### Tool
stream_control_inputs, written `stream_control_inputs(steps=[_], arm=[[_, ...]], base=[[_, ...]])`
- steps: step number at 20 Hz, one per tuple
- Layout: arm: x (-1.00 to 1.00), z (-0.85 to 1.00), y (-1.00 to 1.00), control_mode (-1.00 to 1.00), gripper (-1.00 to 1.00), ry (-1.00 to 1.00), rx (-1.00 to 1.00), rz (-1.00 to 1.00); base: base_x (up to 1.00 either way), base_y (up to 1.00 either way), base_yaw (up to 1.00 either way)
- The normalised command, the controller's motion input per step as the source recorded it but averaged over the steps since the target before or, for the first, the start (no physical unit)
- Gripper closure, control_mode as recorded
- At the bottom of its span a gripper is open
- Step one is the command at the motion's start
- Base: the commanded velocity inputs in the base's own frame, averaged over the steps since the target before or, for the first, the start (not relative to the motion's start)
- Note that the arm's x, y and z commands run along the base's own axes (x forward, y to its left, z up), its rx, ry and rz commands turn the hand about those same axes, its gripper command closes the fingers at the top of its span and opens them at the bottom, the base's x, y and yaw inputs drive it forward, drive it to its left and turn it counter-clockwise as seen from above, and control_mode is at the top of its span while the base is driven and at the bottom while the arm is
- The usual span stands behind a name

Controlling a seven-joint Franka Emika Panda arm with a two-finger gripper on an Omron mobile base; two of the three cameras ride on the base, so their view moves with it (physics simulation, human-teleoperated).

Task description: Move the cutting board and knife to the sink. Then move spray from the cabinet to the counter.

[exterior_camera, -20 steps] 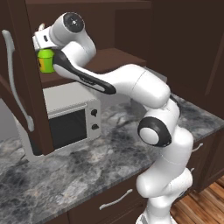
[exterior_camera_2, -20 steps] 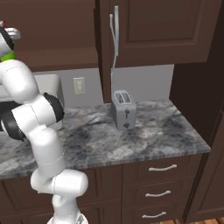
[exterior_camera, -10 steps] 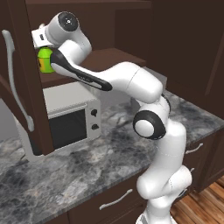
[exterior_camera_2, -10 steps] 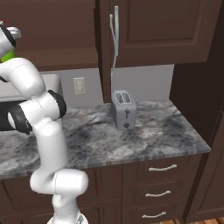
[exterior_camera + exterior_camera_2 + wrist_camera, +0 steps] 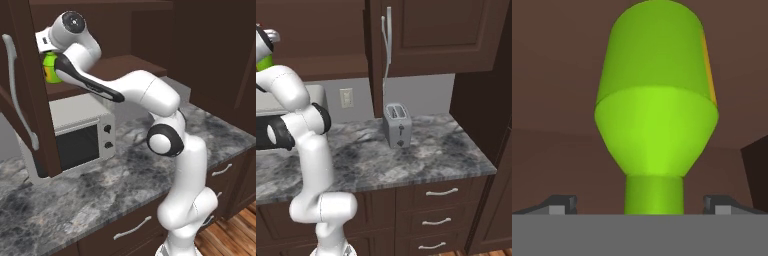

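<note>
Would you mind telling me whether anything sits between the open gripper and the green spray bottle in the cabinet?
Nothing visible does: in the hand view the green spray bottle sits centred just ahead of the open gripper, its neck between the dark fingertips.

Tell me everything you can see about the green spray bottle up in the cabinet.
The spray is a bright green, smooth, plastic-looking bottle with a rounded body narrowing to a slim neck and a strip of yellow label along one edge. Its nozzle is hidden. It sits inside the open dark wooden cabinet, above the microwave, seen in the left base view as a green patch beside the robot's hand. The open gripper straddles its neck, fingertips apart from it on either side.
</note>
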Motion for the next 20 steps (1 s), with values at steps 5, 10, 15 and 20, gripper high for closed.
stream_control_inputs(steps=[5,10,15,20], arm=[[0.09,0.00,0.01,-1.00,-1.00,0.00,0.00,0.00],[0.00,0.00,0.00,-1.00,1.00,0.00,0.00,0.00],[0.00,0.00,0.00,-1.00,1.00,0.00,0.00,0.00],[0.00,0.00,0.00,-1.00,1.00,0.00,0.00,0.00]], base=[[0.00,0.00,0.00],[0.00,0.00,0.00],[0.00,0.00,0.00],[0.00,0.00,0.00]])
